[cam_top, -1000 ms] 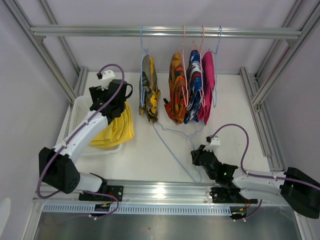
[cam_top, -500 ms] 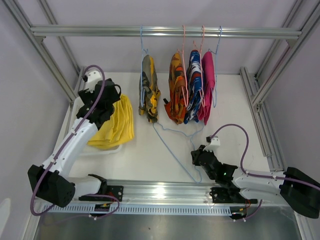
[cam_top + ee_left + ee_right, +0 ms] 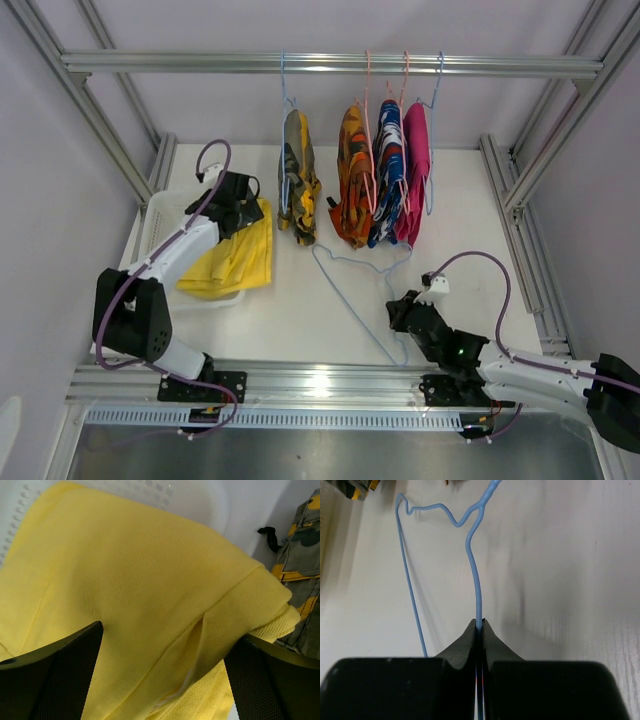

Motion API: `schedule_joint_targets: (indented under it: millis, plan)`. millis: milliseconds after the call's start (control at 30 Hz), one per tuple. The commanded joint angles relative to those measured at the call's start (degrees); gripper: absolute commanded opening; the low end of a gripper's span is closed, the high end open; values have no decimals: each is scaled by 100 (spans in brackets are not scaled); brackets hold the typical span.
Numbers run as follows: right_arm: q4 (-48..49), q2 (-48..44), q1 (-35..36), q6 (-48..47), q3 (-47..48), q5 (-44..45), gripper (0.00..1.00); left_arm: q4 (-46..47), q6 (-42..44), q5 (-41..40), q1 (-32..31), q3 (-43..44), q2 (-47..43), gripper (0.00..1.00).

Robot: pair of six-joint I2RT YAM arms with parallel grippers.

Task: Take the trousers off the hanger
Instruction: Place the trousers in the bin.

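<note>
The plain yellow trousers (image 3: pixel 238 262) lie crumpled in a white basket (image 3: pixel 158 218) at the left, free of any hanger. My left gripper (image 3: pixel 245 212) hovers just over them, open; in the left wrist view the yellow cloth (image 3: pixel 140 600) fills the space between its black fingers (image 3: pixel 55 675). An empty blue wire hanger (image 3: pixel 350 292) lies on the table, and my right gripper (image 3: pixel 398 312) is shut on its wire (image 3: pixel 476 580). Camouflage (image 3: pixel 298 180), orange (image 3: pixel 352 180), blue-red-white (image 3: pixel 388 170) and magenta (image 3: pixel 415 170) trousers hang on hangers from the rail (image 3: pixel 180 63).
Aluminium frame posts (image 3: pixel 520 190) slant down both sides of the table. A metal rail (image 3: pixel 320 380) runs along the near edge by the arm bases. The basket rim (image 3: pixel 200 500) and the camouflage trousers (image 3: pixel 300 555) show beyond the yellow cloth.
The left arm swung out to the left and came back right, ending low over the yellow trousers. The right arm edged to the right, still shut on the blue hanger.
</note>
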Motion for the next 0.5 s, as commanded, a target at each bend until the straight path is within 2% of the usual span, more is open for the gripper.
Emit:
schedule_joint_targets:
  millis: [0,233,467]
  plan:
    - [-311,-349,24,66,26,264,0,223,-293,528,28,-197,-38,99]
    - [-919,-824,190,-101,360,404,0,-58,-188,546,28,-163,-924,99]
    - [-1244,-1247,1034,-1110,975,773,0,-436,102,976,10,22,-1866,100]
